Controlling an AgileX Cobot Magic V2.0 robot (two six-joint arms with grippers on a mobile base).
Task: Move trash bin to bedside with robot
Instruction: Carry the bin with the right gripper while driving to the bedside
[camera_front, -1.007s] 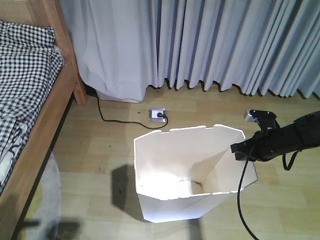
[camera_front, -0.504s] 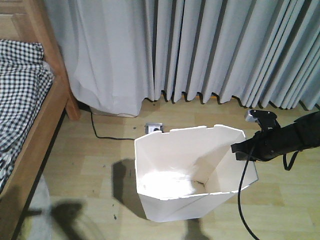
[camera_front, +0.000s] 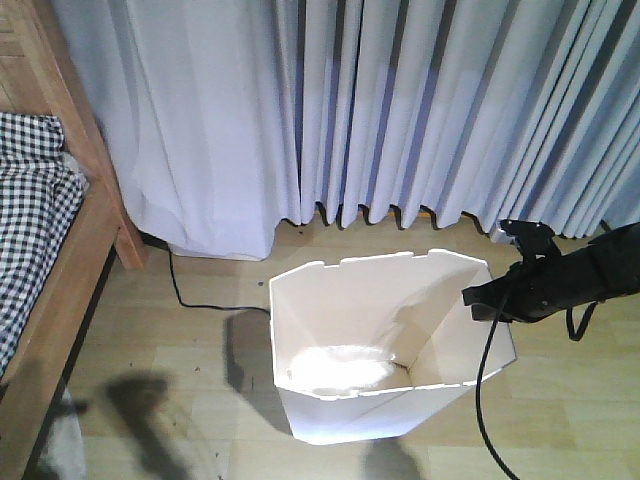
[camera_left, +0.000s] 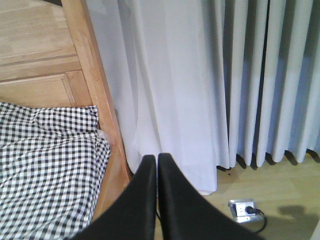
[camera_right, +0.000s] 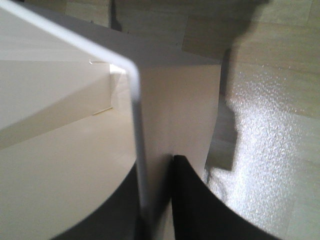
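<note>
The white trash bin (camera_front: 340, 310) hangs over the wooden floor in the middle of the front view, its cream inside showing. My right gripper (camera_front: 476, 302), on a thin black arm, holds the bin's right rim. In the right wrist view the right gripper (camera_right: 157, 167) is shut on the bin's thin wall (camera_right: 175, 100), one finger inside and one outside. The bed (camera_front: 45, 230) with checked bedding and a wooden post lies at the far left, apart from the bin. My left gripper (camera_left: 154, 159) is shut with nothing in it and points toward the bed's post (camera_left: 95, 75) and bedding (camera_left: 45, 165).
Grey curtains (camera_front: 400, 110) hang down to the floor right behind the bin. A black cable (camera_front: 185, 290) runs over the floor between bed and bin. A floor socket (camera_left: 243, 209) with a plug sits below the curtains. A black cable (camera_front: 482, 400) trails from the right arm.
The whole view has moved toward the curtains. The bed has slid left and partly out of frame, and the floor socket is now hidden behind the bin. Bin and right gripper keep their places in frame.
</note>
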